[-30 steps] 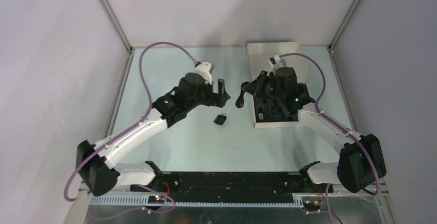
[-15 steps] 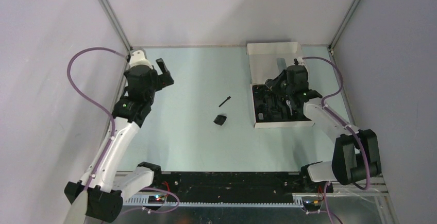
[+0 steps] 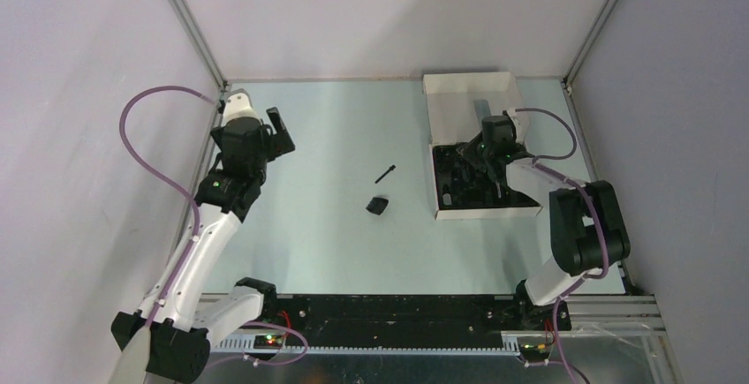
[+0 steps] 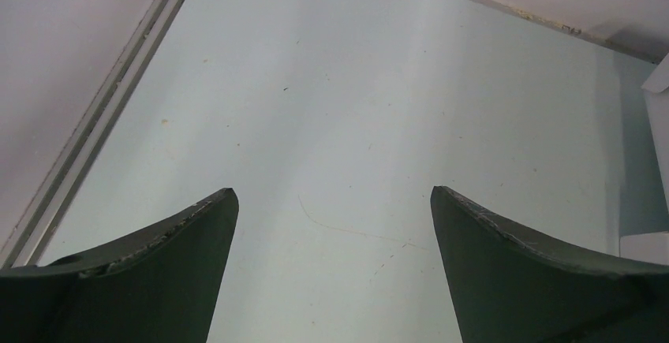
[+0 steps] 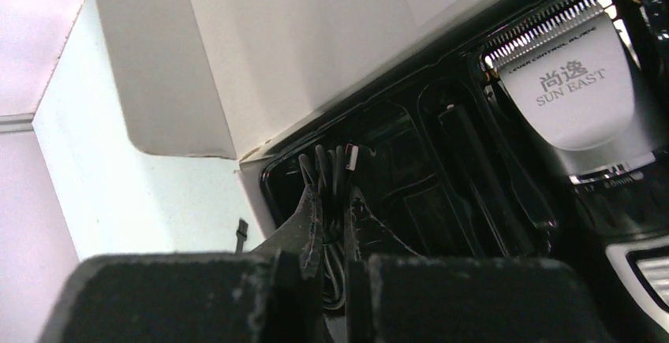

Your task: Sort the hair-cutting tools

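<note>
While the right pincer (image 5: 330, 201) is clenched on strands of the black cord (image 5: 327, 165) inside the black tray (image 5: 442, 162) of the white box (image 3: 466, 84), which sits at two o'clock on the worktop (image 3: 327, 243), the left pincer (image 4: 331, 201) hangs released and empty over bare surface at ten o'clock. In the right wrist view the clipper (image 5: 568, 91) lies in its own slot, toward two o'clock of the cord. Near the worktop's centre, the thin stick-brush (image 3: 385, 174) and a comb attachment (image 3: 379, 205) lie loose, apart from each other and not yet sorted. The risk, as I judge it, lies in letting go. A springy cord may snag on the fingertips and ride back out as the arm lifts, or uncoil over the recess edge. A tug could also shift the light box or nudge the clipper from its slot.
</note>
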